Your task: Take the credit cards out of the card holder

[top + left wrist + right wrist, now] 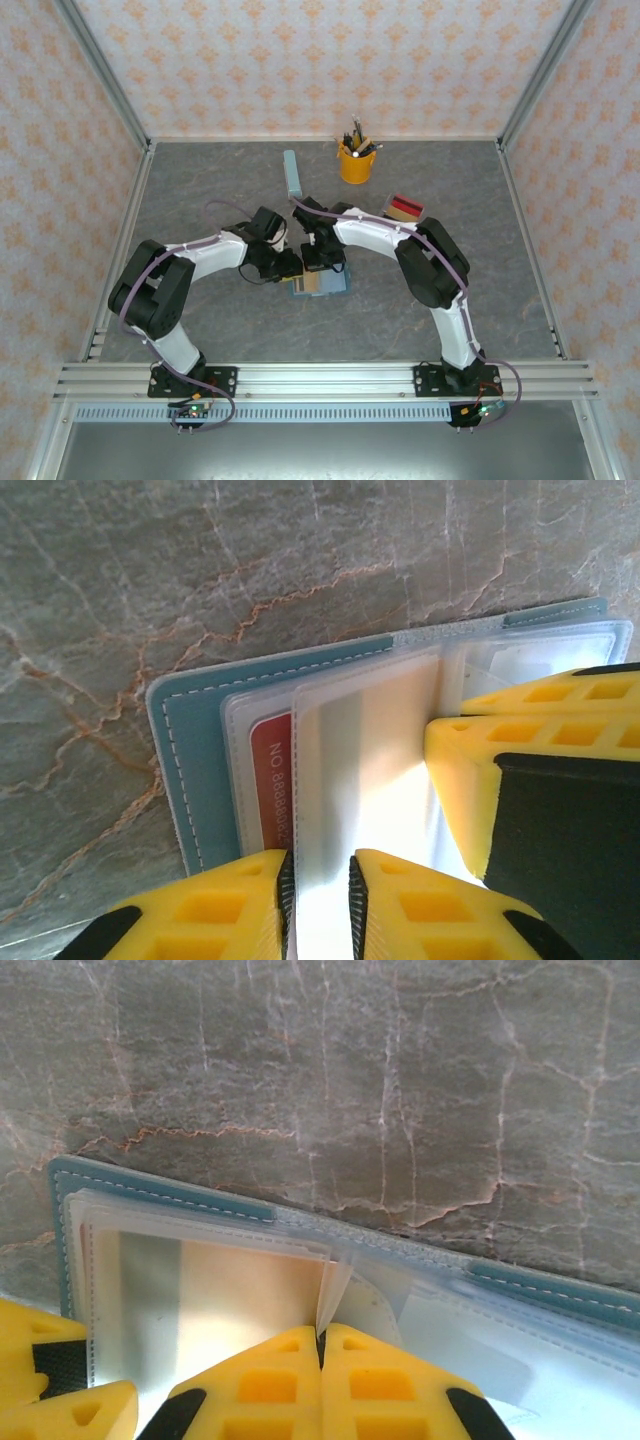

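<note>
Our left gripper (320,900) straddled the edge of a clear sleeve (360,760) on the card holder, and our right gripper (321,1345) was clenched shut, its tips against the sleeves. The holder lay open near the middle of the bench (200,580), with a red card (270,780) and a tan card (240,1280) in its sleeves.

Card holder (185,740), teal, open flat on tabletop (150,570); red card (270,780) in clear sleeve (370,740). Left hand (320,872) straddles a sleeve edge, not yet pinching it. Right hand (450,720) alongside.
</note>
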`<state>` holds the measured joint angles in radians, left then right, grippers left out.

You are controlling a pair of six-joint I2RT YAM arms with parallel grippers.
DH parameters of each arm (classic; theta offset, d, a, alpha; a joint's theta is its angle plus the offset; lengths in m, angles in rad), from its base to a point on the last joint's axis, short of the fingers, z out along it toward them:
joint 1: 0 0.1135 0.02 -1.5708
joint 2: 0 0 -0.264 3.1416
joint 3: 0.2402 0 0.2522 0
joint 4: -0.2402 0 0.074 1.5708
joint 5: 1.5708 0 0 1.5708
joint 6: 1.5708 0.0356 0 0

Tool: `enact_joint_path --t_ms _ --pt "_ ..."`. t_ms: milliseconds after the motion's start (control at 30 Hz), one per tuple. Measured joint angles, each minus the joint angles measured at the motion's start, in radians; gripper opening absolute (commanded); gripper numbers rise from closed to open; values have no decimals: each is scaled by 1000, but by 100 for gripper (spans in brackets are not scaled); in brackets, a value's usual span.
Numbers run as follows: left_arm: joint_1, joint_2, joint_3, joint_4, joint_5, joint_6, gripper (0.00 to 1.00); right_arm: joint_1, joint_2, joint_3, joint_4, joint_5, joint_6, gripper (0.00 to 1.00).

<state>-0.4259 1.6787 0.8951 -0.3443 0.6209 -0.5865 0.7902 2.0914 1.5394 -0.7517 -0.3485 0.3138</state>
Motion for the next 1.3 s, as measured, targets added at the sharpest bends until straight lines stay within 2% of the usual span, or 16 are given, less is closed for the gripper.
enact_joint_path --t_ms 200,433,600,800,933,1133,1300 --pt "0 0 0 4 2 -12 26 0 -2 -5 4 -1 0 4" --pt "0 13 -1 26 19 -29 11 0 -13 -20 20 -2 1 5" --pt "0 9 0 23 17 -23 2 -3 -64 -94 66 -4 27 16" --pt "-3 -21 6 -39 -45 5 0 -4 -176 -171 82 19 70 26" --pt "-3 -32 13 -62 -61 13 2 -4 -258 -209 97 70 100 31" --pt "-3 -34 15 -59 -39 11 19 -4 -336 -275 127 130 143 36" --pt "-3 -34 14 -12 40 -19 31 -4 -390 -339 174 155 182 41"
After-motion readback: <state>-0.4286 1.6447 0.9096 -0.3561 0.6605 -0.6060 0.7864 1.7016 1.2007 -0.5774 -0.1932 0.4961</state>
